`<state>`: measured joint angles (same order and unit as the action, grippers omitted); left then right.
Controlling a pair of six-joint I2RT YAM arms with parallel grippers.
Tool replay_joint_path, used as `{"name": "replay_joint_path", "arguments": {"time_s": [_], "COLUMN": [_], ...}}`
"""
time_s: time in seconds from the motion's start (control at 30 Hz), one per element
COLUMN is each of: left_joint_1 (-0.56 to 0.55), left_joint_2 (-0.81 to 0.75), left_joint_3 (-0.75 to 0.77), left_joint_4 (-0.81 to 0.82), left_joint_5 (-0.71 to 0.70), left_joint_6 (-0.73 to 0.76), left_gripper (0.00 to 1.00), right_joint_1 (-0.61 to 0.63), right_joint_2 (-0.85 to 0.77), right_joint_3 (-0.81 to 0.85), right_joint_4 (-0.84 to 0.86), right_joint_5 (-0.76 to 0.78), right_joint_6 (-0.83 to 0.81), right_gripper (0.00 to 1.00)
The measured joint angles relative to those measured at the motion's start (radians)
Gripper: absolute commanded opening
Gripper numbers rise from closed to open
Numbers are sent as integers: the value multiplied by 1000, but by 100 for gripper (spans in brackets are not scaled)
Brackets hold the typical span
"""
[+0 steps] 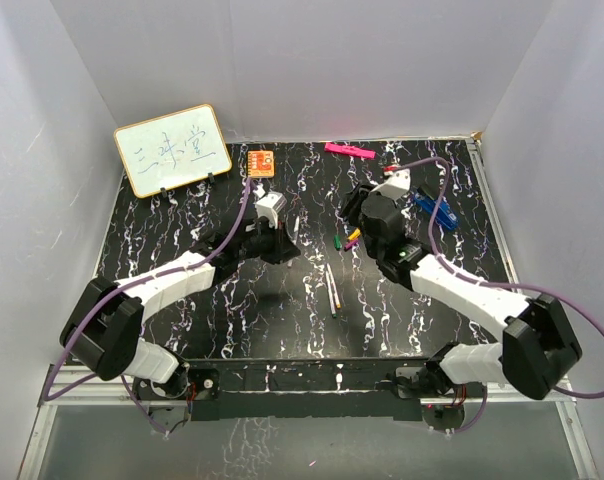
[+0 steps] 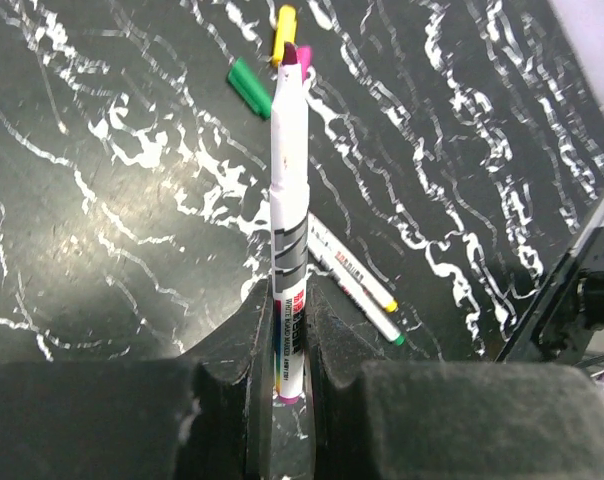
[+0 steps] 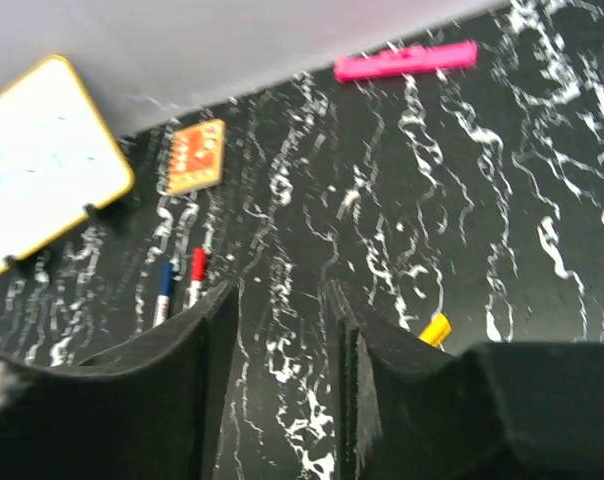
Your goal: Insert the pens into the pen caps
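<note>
My left gripper (image 2: 287, 300) is shut on a white pen (image 2: 288, 200) with a purple tip, held above the table and pointing at three loose caps: green (image 2: 250, 87), yellow (image 2: 283, 22) and purple (image 2: 304, 55). In the top view the left gripper (image 1: 285, 240) is left of these caps (image 1: 347, 240). Two more pens (image 2: 357, 280), with yellow and green ends, lie side by side on the table (image 1: 332, 290). My right gripper (image 3: 282, 300) is open and empty over the table, well above the yellow cap (image 3: 435, 328). A blue-capped pen (image 3: 165, 285) and a red-capped pen (image 3: 196, 270) lie beyond its left finger.
A small whiteboard (image 1: 172, 148) stands at the back left. An orange card (image 1: 261, 161) and a flat pink bar (image 1: 348, 150) lie at the back. A larger blue object (image 1: 425, 205) sits right of the right wrist. White walls enclose the black marbled table (image 1: 182, 330).
</note>
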<state>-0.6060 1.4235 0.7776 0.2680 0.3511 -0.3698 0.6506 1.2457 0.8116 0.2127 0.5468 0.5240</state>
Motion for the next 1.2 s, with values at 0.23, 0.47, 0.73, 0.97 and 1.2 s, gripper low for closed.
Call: {"name": "replay_joint_path", "arguments": {"time_s": [0.23, 0.47, 0.73, 0.97, 1.2], "left_joint_1": [0, 0, 0, 0, 0], "left_joint_2": [0, 0, 10, 24, 28], "left_joint_3": [0, 39, 57, 58, 59], "left_joint_4": [-106, -161, -179, -199, -203], "left_joint_5": [-37, -29, -26, -26, -26], "left_joint_6": [57, 83, 87, 90, 91], "left_gripper": [0, 0, 0, 0, 0], "right_joint_1": [-68, -143, -149, -149, -149], "right_joint_2": [155, 288, 337, 413, 455], "right_joint_3": [77, 109, 141, 172, 201], "right_joint_4": [-231, -394, -445, -471, -508], "right_joint_5": [-35, -124, -164, -195, -198], "right_joint_6": [120, 195, 220, 232, 235], "right_gripper": [24, 20, 17, 29, 29]}}
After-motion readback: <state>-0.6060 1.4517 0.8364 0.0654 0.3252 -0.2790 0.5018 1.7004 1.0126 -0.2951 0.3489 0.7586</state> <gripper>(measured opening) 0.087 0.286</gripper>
